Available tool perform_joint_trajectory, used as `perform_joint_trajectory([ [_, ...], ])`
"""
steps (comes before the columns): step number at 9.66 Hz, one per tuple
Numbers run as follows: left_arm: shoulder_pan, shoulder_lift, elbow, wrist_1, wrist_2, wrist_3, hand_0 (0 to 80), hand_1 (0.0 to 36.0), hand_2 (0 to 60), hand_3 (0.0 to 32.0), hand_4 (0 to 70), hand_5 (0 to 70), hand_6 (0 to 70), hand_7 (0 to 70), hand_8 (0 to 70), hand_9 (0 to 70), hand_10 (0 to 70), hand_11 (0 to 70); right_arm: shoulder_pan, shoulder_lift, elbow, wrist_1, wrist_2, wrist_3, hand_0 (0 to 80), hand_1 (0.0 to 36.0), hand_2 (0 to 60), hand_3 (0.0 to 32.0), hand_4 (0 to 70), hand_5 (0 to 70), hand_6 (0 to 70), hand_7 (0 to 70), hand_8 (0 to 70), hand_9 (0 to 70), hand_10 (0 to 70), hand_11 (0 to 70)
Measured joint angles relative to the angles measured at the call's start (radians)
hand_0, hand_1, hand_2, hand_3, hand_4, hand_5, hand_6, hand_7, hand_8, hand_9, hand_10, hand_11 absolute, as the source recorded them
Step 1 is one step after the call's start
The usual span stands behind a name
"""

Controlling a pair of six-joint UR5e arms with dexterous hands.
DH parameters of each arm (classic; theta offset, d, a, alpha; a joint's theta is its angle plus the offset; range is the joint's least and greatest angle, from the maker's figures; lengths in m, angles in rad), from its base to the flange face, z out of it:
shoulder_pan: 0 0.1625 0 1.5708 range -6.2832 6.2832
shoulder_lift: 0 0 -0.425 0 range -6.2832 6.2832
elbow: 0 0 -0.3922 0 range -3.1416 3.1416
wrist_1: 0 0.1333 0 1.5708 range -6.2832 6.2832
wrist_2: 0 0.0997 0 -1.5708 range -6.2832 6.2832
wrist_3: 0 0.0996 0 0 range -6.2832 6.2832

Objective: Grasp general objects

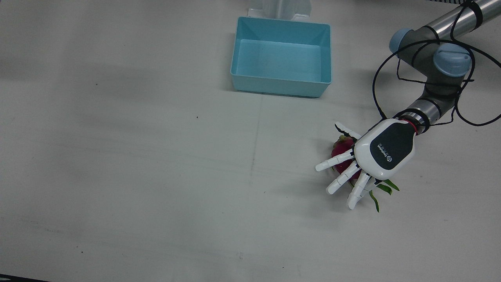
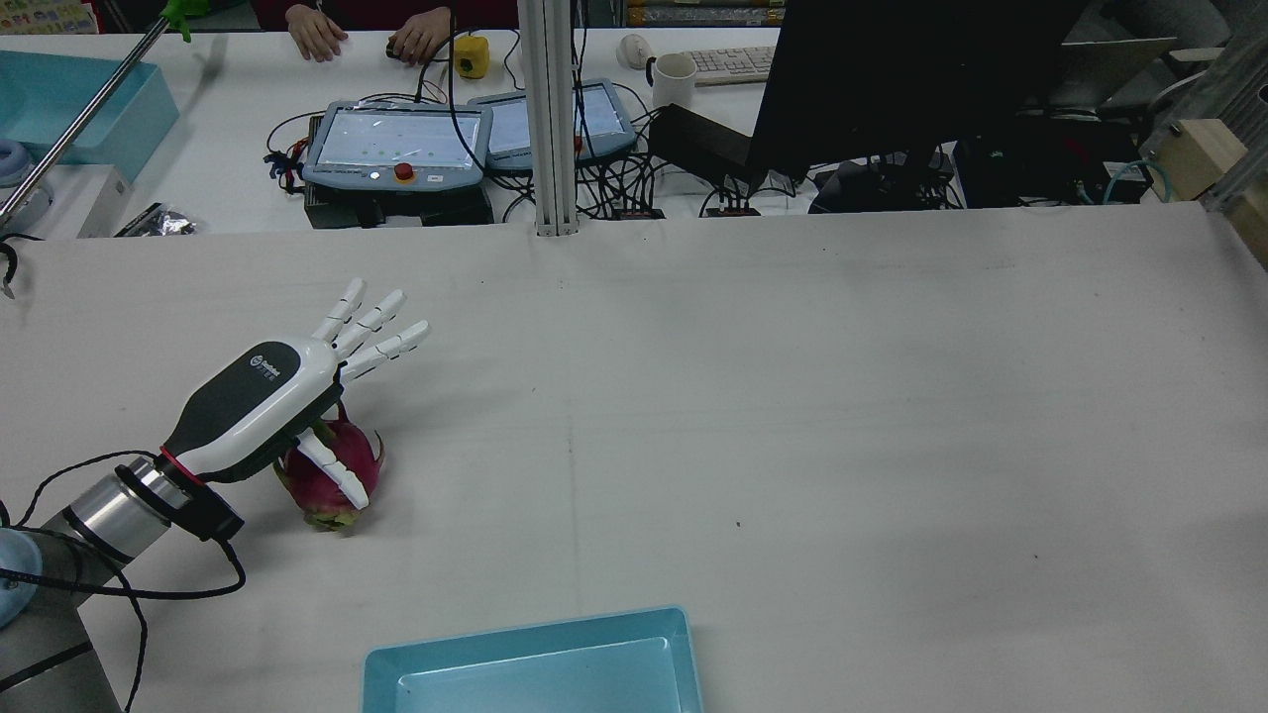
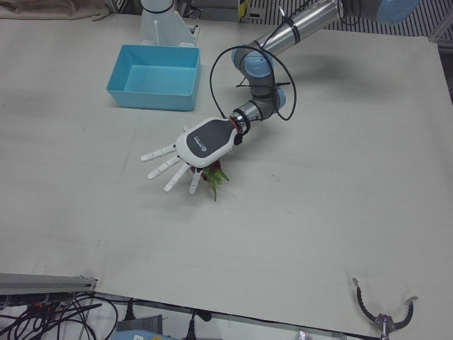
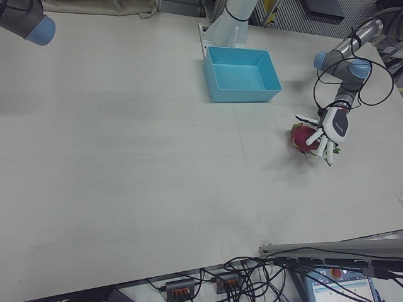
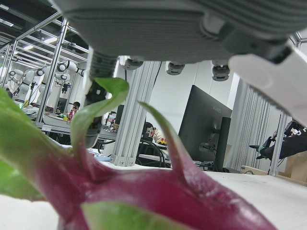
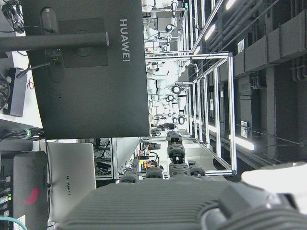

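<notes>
Dragon fruit (image 5: 158, 196), blue bin (image 1: 282, 55) empty

The left hand (image 1: 381, 150) has a glossy white and matt dark plastic shell. The dragon fruit (image 2: 332, 475) looks smooth, slightly shiny. The blue bin (image 1: 282, 56) is smooth plastic; the table (image 1: 137, 176) is matt.

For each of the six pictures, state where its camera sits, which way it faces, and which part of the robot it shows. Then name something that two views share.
Front view: overhead, facing down; left hand over dragon fruit, blue bin.
Rear view: high behind, facing operators' desks; left hand.
Left-front view: operators' side; left arm, hand.
Right-front view: operators' side; left hand, right arm's elbow.
Left hand view: under the palm, fruit close.
Right hand view: sideways, facing a monitor; hand's edge.
Shared: front and rear views both show the fruit.
</notes>
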Motion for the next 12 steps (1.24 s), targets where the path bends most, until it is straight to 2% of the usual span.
perform_joint_trajectory([
  [5,0.002,0.011,0.051,-0.030,0.001,0.009,41.1,5.8,0.0,32.0,0.0,0.0,0.0,0.0,2.1,0.0,0.0,0.0,0.000,0.000,-0.001,0.000,0.000,0.000,0.0,0.0,0.0,0.0,0.0,0.0,0.0,0.0,0.0,0.0,0.0,0.0],
  [8,0.000,0.042,0.053,-0.067,0.001,0.018,41.5,6.3,0.0,32.0,0.0,0.0,0.0,0.0,1.9,0.0,0.0,0.0,0.000,0.000,-0.002,0.000,0.000,0.000,0.0,0.0,0.0,0.0,0.0,0.0,0.0,0.0,0.0,0.0,0.0,0.0],
  [10,-0.007,0.065,0.046,-0.080,0.002,0.019,43.7,8.5,0.0,32.0,0.0,0.0,0.0,0.0,1.1,0.0,0.0,0.0,0.000,0.000,-0.002,0.000,0.000,0.000,0.0,0.0,0.0,0.0,0.0,0.0,0.0,0.0,0.0,0.0,0.0,0.0],
  [12,-0.012,0.104,0.013,-0.080,0.002,0.019,42.0,10.3,1.2,32.0,0.0,0.0,0.0,0.0,0.9,0.0,0.0,0.0,0.000,0.000,-0.001,-0.001,0.000,0.000,0.0,0.0,0.0,0.0,0.0,0.0,0.0,0.0,0.0,0.0,0.0,0.0],
])
